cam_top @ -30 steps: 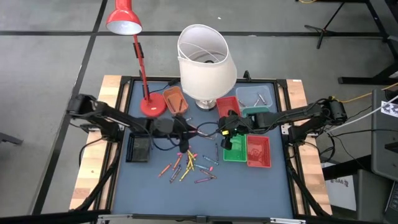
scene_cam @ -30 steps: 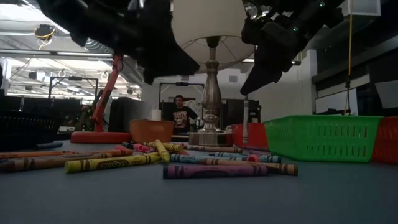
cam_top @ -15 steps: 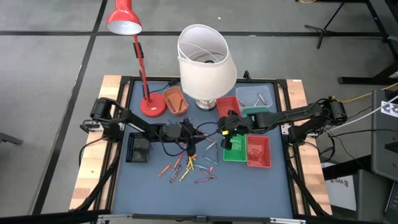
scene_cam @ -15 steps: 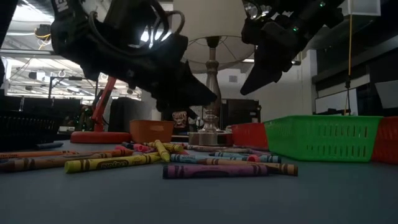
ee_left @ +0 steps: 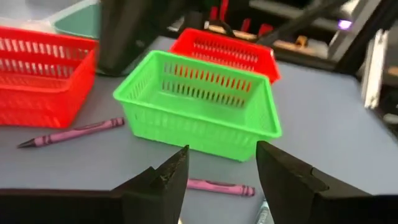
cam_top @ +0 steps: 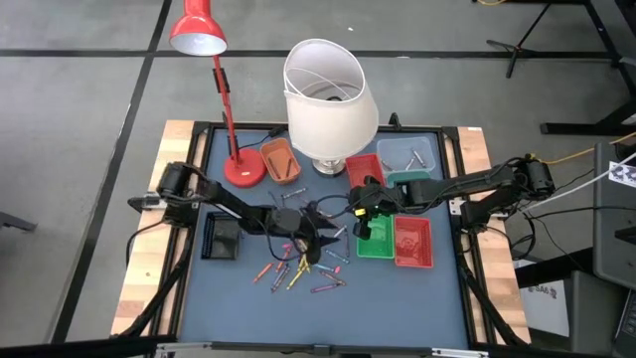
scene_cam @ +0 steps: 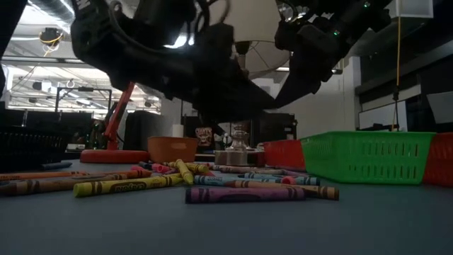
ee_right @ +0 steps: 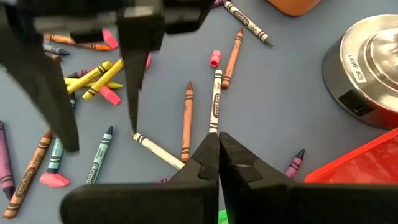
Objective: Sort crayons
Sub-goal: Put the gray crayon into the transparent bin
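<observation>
Now left claw (ee_left: pixel 217 168) gapes empty above crayons (cam_top: pixel 303 264).

Green slotted tray (ee_left: pixel 198 102), red trays (ee_left: pixel 41 74), mixed-colour crayons (cam_top: pixel 303 261)

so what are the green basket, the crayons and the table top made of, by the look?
Green basket: probably moulded plastic, slightly glossy; thin slotted walls and a rolled rim.
Crayons: likely wax sticks in matte paper wrappers; printed labels show, and bare pointed tips.
Table top: smooth matte blue-grey sheet, maybe a mat or laminate; the look leaves it open.
</observation>
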Robot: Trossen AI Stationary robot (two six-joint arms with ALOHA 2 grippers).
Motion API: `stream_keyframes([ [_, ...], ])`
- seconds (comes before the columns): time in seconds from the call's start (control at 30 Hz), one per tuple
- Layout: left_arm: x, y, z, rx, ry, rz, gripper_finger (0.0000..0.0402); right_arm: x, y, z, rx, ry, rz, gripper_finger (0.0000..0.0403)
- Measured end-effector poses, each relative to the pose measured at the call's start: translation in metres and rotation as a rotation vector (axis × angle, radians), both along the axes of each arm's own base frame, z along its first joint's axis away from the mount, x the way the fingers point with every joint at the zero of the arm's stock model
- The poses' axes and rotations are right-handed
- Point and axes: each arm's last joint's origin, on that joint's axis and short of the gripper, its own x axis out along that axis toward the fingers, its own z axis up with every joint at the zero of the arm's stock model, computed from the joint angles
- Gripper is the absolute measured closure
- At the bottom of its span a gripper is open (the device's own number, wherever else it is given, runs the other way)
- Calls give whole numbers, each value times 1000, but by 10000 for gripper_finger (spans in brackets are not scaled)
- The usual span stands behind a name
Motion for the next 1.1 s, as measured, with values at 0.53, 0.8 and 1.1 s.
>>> stream_keyframes([
  [0.53,14,-4,-37,105,346,64,232,0,0,0,0,0,1,403],
  [0.8,10,-3,-40,52,410,124,239,0,0,0,0,0,0,403],
  [1.1,9,-2,-41,49,415,137,297,0,0,0,0,0,0,403],
])
